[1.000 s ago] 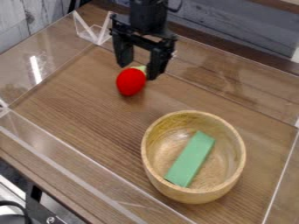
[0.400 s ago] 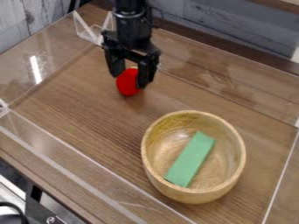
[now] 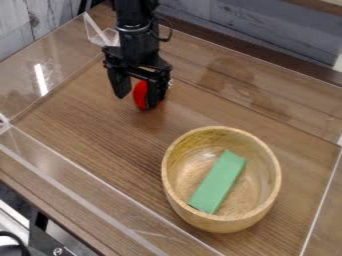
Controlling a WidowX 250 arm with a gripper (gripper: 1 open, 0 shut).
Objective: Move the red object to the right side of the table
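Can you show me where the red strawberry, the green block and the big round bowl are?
Red strawberry (image 3: 142, 93): camera view, on its red body between the jaws.
Green block (image 3: 218, 182): camera view, middle of its top.
Round bowl (image 3: 258, 152): camera view, inner wall.

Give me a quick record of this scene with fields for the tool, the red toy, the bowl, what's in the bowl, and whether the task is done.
tool: open, at the red toy, jaws around or just above it, can't tell which
red toy: on the table, toward the far side, partly hidden by the tool
bowl: round, light wood, near the right
in bowl: green block
task done: no
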